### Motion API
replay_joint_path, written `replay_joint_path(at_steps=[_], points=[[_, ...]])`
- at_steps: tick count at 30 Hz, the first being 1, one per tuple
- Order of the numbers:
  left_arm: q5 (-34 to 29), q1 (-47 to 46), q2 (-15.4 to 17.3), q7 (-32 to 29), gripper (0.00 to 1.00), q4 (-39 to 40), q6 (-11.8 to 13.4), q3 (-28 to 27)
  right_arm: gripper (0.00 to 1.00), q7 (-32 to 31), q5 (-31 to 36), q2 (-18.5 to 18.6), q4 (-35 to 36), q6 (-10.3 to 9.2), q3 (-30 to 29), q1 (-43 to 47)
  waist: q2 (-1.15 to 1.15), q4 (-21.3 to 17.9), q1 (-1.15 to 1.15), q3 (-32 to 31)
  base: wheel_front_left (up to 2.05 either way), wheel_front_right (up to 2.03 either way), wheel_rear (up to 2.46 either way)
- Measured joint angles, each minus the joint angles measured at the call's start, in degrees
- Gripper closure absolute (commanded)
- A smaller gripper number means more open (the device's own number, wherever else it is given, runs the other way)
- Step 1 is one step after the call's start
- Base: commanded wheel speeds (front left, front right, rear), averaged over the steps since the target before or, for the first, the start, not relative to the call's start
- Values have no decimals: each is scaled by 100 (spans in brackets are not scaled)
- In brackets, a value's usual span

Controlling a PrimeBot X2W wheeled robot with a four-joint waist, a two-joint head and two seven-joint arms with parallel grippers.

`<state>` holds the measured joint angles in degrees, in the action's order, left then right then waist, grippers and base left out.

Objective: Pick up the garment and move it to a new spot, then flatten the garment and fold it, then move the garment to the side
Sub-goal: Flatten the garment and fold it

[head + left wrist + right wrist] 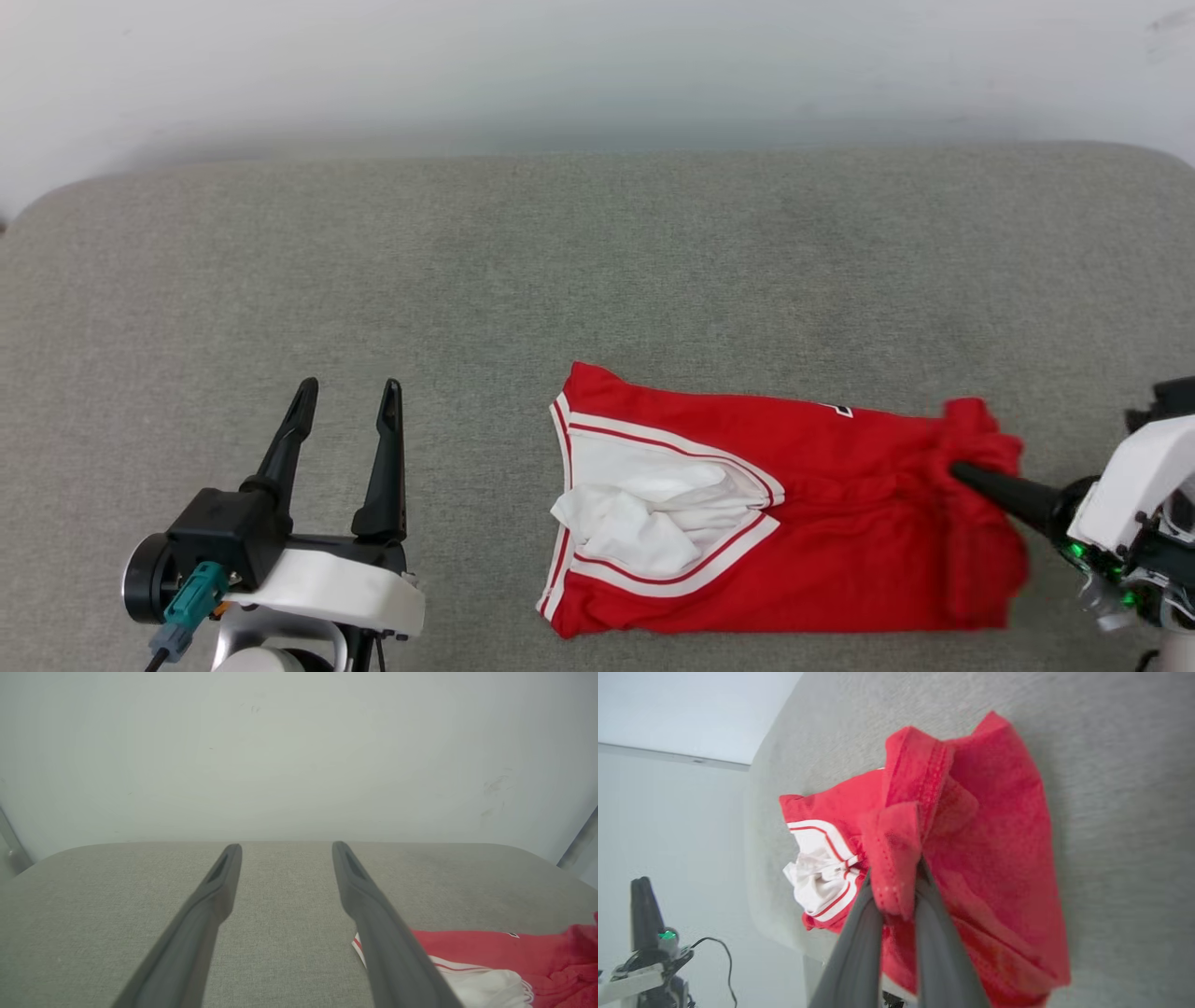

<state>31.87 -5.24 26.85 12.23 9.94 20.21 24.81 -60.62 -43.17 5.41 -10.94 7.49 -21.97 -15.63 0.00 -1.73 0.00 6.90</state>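
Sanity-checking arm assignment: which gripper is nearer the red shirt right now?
Right. The right gripper, jaws shut, pinches a bunched fold at the right end of the shirt. The left gripper sits open to the shirt's left, apart from it, above the grey cushion.

The left gripper (350, 385) sits low at the robot's left, its two dark fingers pointing forward and spread wide (both leaning slightly rightward). The right gripper (962, 471) reaches in from the right, fingers pinched tight on a bunched fold of the garment (840, 523).
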Motion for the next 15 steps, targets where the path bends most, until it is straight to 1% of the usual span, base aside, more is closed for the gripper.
replay_joint_path(at_steps=[1, 3, 5, 6, 8, 12, 13, 14, 15], points=[[0, -5, -1, -7, 0, -5, -3, 11, 100, -198, -308, -119, 23, 0, -16, -10, 0, 21, 0, -3, 0, 0, 0], [0, -18, 0, -32, 0, -16, -14, 36, 100, -581, -925, -203, 25, 0, -23, -51, 0, 68, 0, -14, 0, 0, 0], [-1, -62, -2, -49, 0, -21, -41, 69, 100, -773, -1538, -221, -70, 0, 51, -113, 0, 129, 0, -21, 0, 0, 0], [-1, -91, -7, -52, 0, -29, -54, 87, 100, -797, -1928, -216, -198, 0, 234, -146, 0, 164, 0, -23, 0, 0, 0], [-1, -120, -21, -76, 0, -44, -83, 124, 100, -642, -2324, -229, -374, 0, 703, -200, 0, 237, 0, -24, 0, 0, 0], [-2, -231, -51, -107, 0, -100, -144, 210, 100, -153, -2746, -246, -644, 0, 1703, -282, 0, 398, 0, -3, 0, 0, 0], [-2, -265, -64, -107, 0, -109, -157, 230, 100, 15, -2746, -246, -684, 0, 1952, -322, 0, 440, 0, 6, 0, 0, 0], [-2, -324, -98, -108, 0, -158, -190, 265, 100, 536, -2786, -248, -873, 0, 2558, -463, 0, 576, 0, 41, 0, 0, 0], [-2, -337, -108, -107, 0, -172, -191, 267, 100, 713, -2688, -252, -945, 0, 2739, -510, 0, 621, 0, 55, 0, 0, 0]])
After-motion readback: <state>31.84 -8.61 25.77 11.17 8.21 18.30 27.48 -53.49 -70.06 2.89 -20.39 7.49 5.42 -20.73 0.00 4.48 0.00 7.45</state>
